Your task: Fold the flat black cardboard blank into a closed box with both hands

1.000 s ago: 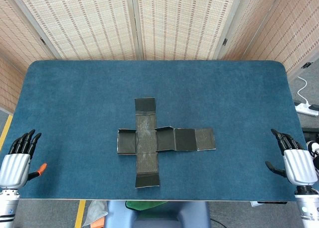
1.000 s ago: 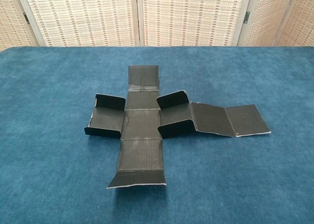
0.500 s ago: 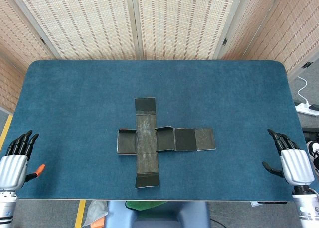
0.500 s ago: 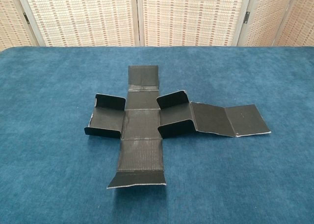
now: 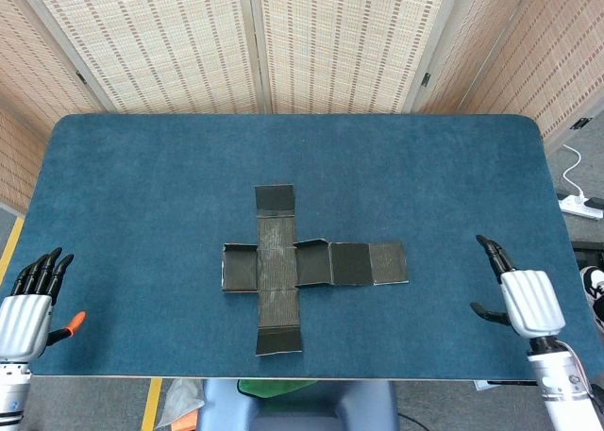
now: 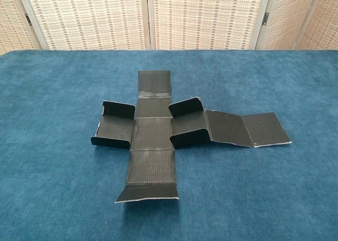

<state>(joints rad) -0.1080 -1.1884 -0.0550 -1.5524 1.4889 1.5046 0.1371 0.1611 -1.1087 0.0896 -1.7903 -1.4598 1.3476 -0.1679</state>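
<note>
Starting at the 8 o'clock corner of the head view, we see the left robot hand (image 5: 26, 313) over the near-left corner of the tabletop (image 5: 142, 186), fingers straight and slightly apart, holding nothing, an orange tip showing at its thumb side. It is well apart from the cardboard.

Moving toward the centre, we find the black cardboard blank (image 5: 293, 266) lying on the blue tabletop, spread out as a cross. In the chest view the blank (image 6: 158, 141) has a ribbed strip running from 12 o'clock to 6 o'clock, with its near end flap tilted up a little from the cloth. On either side of the strip's middle, short flaps stand up. A long arm of two flat panels reaches out toward 3 o'clock and lies on the tabletop (image 6: 53, 188).

Further on, at about 4 o'clock in the head view, the right robot hand (image 5: 517, 294) sits over the tabletop's near-right corner, fingers extended, thumb out to the side, empty, well apart from the blank's long arm. Neither robot hand shows in the chest view.
</note>
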